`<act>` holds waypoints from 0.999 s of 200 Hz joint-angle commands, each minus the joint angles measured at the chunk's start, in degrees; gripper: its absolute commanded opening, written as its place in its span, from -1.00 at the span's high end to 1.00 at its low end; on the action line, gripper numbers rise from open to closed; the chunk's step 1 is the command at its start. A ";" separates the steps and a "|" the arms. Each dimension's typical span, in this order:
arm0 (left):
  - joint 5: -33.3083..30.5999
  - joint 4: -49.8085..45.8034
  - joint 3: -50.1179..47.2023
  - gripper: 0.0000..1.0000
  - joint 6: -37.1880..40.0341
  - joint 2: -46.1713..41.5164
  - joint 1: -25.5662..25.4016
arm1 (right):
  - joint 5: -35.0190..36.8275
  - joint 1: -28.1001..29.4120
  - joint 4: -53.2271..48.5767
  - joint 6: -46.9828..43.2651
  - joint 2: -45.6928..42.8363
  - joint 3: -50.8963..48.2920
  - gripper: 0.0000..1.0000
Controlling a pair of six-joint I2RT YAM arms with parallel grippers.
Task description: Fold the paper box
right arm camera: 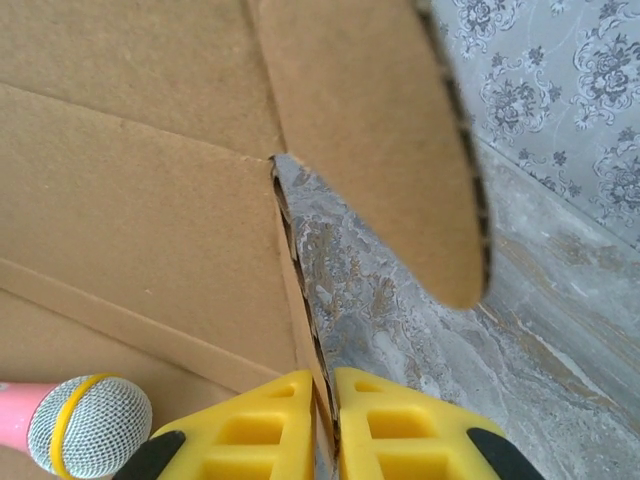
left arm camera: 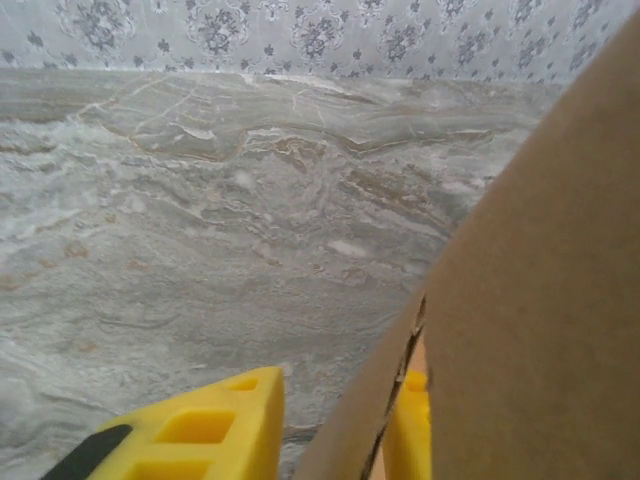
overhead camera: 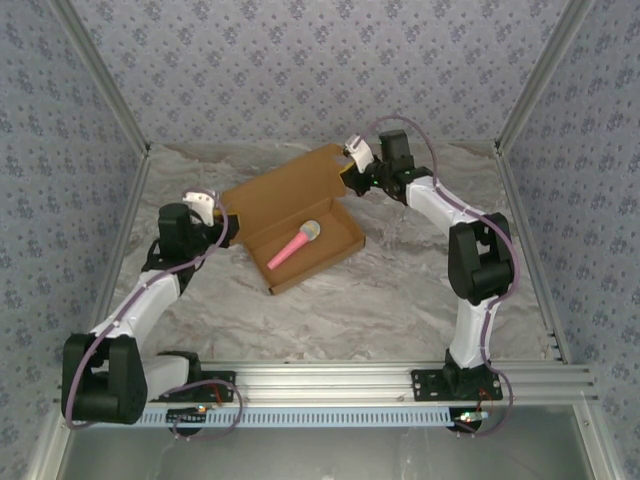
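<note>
Right claw (right arm camera: 323, 378) closed on a cardboard edge, left claw (left arm camera: 340, 380) astride the opposite corner of the paper box (overhead camera: 275, 195).
Your right claw has a thin edge of the lid panel (right arm camera: 130, 200) clamped between its yellow fingers, just beside the slit where a rounded flap (right arm camera: 380, 150) stands up. That looks like a hold chosen to swing the panel over. Your left claw has a finger on each side of the cardboard at the box's left corner, but you cannot tell from here whether it is really pinching. The box sits mid-table (overhead camera: 400, 290), its tray (overhead camera: 335, 232) open with a pink toy microphone (overhead camera: 293, 247) lying inside and the lid panel spread toward the back wall. Gripping opposite corners probably steadies the tray while the lid comes over.
</note>
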 commanded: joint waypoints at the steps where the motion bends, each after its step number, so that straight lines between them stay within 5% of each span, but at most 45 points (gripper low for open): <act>1: -2.59 -1.10 0.27 0.15 0.42 -2.62 -0.35 | 1.99 0.33 -1.39 1.05 -1.12 -1.16 0.76; 102: -3.89 -2.59 0.47 0.65 -0.91 -3.35 -0.35 | 6.34 1.19 -1.87 4.38 -4.35 -2.99 0.81; 200: -18.13 0.19 6.24 0.83 -8.68 3.27 -10.77 | 27.39 9.93 -3.26 28.23 -9.47 -6.87 0.91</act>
